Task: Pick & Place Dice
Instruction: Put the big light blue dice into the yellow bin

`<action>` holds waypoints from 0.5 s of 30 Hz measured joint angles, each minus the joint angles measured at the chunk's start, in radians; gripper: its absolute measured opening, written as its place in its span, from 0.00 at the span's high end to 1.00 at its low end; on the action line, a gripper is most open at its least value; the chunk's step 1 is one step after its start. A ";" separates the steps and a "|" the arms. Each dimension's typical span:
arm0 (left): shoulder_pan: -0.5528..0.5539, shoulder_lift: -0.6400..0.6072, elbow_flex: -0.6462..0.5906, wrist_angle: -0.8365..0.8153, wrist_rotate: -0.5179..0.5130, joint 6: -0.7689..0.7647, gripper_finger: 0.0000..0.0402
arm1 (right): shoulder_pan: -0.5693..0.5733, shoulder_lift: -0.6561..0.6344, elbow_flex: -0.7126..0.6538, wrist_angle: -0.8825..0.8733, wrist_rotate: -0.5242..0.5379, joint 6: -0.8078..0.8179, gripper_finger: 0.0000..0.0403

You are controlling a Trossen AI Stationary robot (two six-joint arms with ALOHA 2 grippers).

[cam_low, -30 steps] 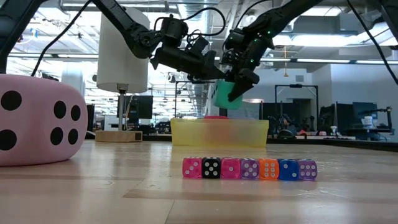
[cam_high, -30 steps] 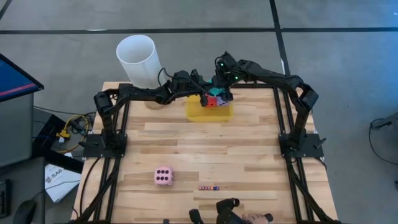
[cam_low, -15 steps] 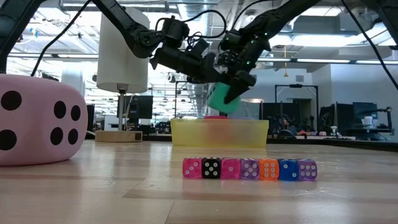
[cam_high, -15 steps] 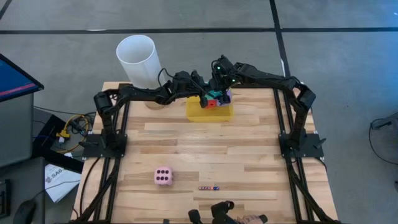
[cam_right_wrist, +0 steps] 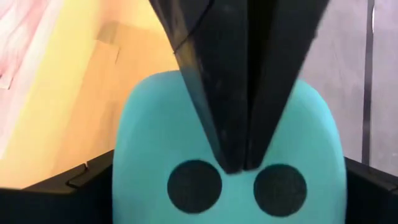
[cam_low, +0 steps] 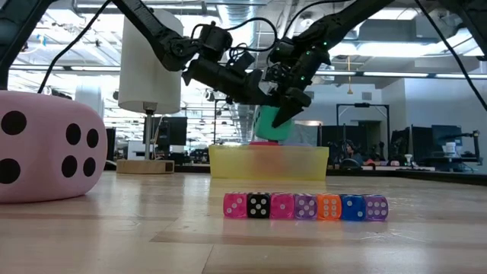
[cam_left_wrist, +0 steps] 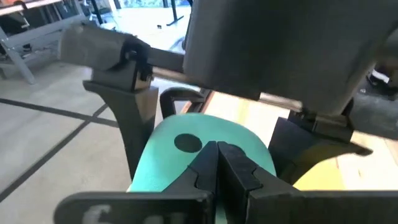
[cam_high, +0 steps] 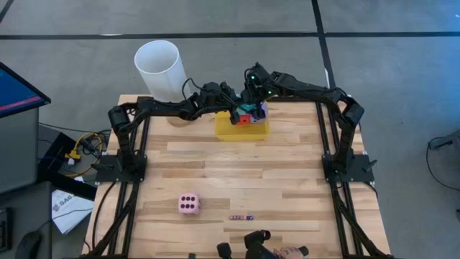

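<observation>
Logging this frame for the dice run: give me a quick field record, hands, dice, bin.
right hand: open around cyan die, held above yellow bin
left hand: shut, tips against the cyan die
red die: in bin
purple die: in bin
pink die: on table, near front edge
small dice row: on table

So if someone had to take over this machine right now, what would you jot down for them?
Right pincer: open around the cyan die, holding it just above the yellow bin at the table's far edge.
Left pincer: shut and empty, its tip right up against that same die; I cannot tell whether it touches.
Done: the red die sits in the bin, with what looks like the purple die beside it.
Left: get the cyan die into the bin, then fetch the pink die, on the near part of the table.
</observation>
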 joint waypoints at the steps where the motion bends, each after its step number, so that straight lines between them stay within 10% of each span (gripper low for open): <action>1: 0.000 0.000 0.000 -0.002 0.000 0.000 1.00 | -0.002 0.000 0.000 0.001 0.000 0.000 0.01; 15: -0.001 0.001 0.000 -0.037 0.004 0.000 1.00 | 0.006 -0.001 0.000 0.015 -0.006 0.003 0.01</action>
